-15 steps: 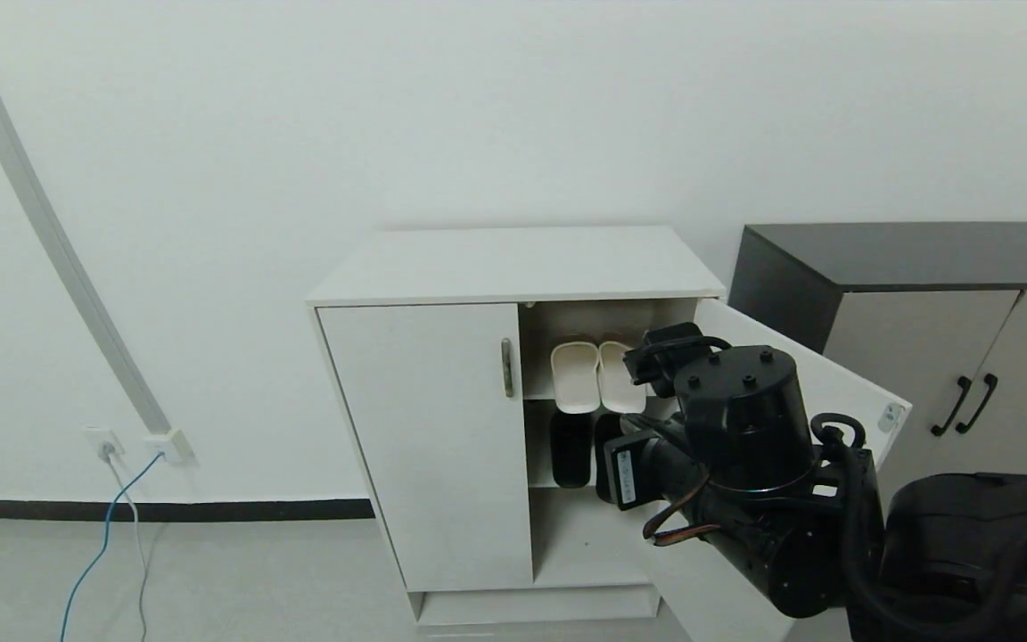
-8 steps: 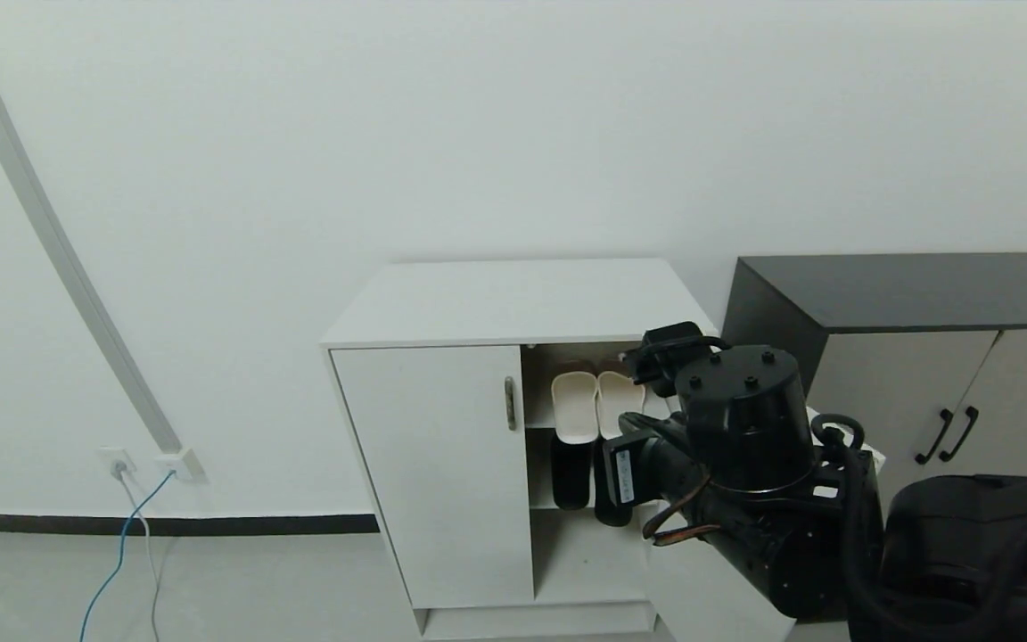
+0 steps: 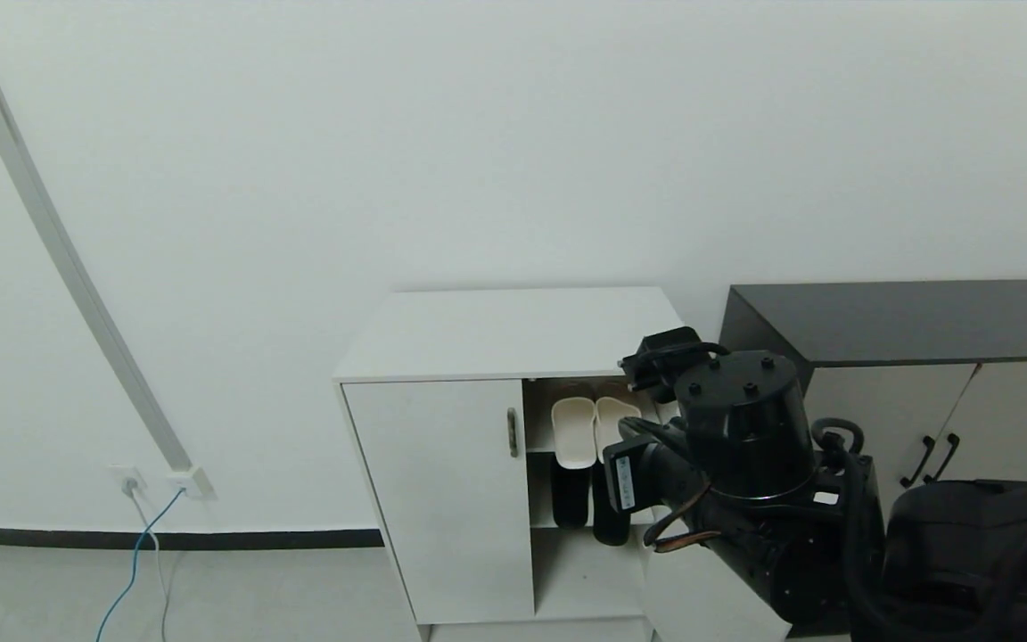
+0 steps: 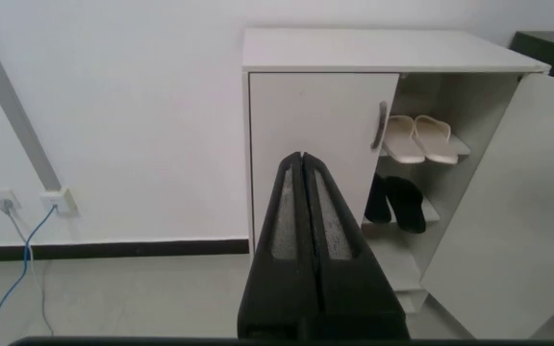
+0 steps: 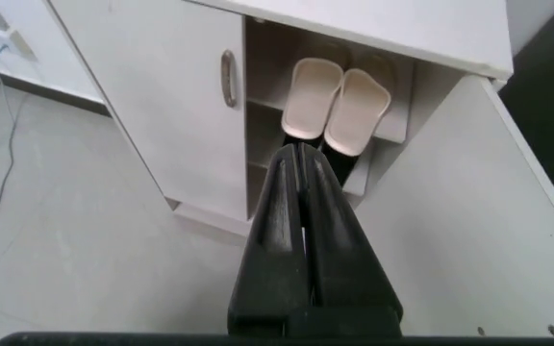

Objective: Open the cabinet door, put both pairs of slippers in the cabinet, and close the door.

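Pale grey floor (image 3: 210, 593), plain white wall (image 3: 478, 134), black skirting strip (image 3: 210, 538) along the foot of it. Slanted white cable duct (image 3: 59, 250) down the wall to two sockets (image 3: 130, 481), with a blue cable (image 3: 135, 562) trailing from them to the floor. Dark-topped sideboard (image 3: 906, 325) just beside the cabinet on the right, doors shut.

White cabinet (image 3: 505, 334) against the wall, flat top. Left door (image 3: 442, 499) shut, with a small upright metal handle (image 3: 512, 432) at its inner edge. Right door (image 3: 701, 602) swung wide open towards the robot.

White slippers (image 3: 574, 432) side by side on the upper shelf, ends at its front edge (slightly overhanging, going by the right wrist view). Black slippers (image 3: 572, 492) on the shelf below, also side by side, ends at the front edge. Bottom compartment under them.

Left claw (image 4: 302, 159) pressed fully together, nothing in it, held in the air well apart from the cabinet, facing the shut door. Right claw (image 5: 297, 152) likewise closed tight and empty, in front of the open compartment, pointing at the slippers, near the inner face of the open door.
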`<state>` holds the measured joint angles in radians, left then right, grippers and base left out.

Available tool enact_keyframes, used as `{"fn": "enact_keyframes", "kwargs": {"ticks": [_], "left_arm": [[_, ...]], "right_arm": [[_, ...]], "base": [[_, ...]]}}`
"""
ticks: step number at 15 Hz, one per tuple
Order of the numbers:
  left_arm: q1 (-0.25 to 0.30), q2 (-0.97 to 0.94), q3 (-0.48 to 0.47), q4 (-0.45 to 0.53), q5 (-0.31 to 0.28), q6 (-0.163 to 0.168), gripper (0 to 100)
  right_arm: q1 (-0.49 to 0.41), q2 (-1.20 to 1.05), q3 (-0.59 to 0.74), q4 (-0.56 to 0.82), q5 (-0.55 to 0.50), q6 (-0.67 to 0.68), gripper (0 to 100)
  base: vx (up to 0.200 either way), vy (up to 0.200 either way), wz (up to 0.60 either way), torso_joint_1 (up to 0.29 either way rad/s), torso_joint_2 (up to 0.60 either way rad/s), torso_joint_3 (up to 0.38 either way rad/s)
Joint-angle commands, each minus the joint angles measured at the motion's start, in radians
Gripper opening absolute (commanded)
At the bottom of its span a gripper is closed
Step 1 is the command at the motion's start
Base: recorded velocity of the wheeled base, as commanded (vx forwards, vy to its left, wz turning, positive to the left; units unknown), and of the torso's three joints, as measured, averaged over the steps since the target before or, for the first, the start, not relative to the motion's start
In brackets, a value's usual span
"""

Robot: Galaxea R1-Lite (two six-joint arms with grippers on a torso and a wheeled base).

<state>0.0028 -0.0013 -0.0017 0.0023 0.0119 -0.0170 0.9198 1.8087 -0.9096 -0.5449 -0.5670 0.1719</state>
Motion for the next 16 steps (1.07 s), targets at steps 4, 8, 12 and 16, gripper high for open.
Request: {"fn": "enact_keyframes", "kwargs": {"ticks": [4,8,12,16], "left_arm": [[0.0,0.001,0.0,0.001,0.0,0.0,0],[0.0,0.001,0.0,0.001,0.0,0.0,0],[0.0,0.001,0.0,0.001,0.002,0.0,0],[0.0,0.001,0.0,0.001,0.0,0.002,0]], "right_arm": [[-0.002,0.001,0.006,0.002,-0.001,0.0,0],[-0.01,0.009,0.006,0.0,-0.001,-0.003,0],[-0.021,0.02,0.024,-0.023,-0.001,-0.026,0],[-0.024,0.021,0.031,-0.038,-0.001,-0.031,0]], "base": [[0.0,0.0,-0.45,0.024,0.0,-0.015],[0.0,0.0,-0.6,0.001,0.0,0.002],[0.0,0.0,-0.15,0.004,0.0,-0.001],[-0.05,0.0,0.0,0.001,0.0,-0.001]]}}
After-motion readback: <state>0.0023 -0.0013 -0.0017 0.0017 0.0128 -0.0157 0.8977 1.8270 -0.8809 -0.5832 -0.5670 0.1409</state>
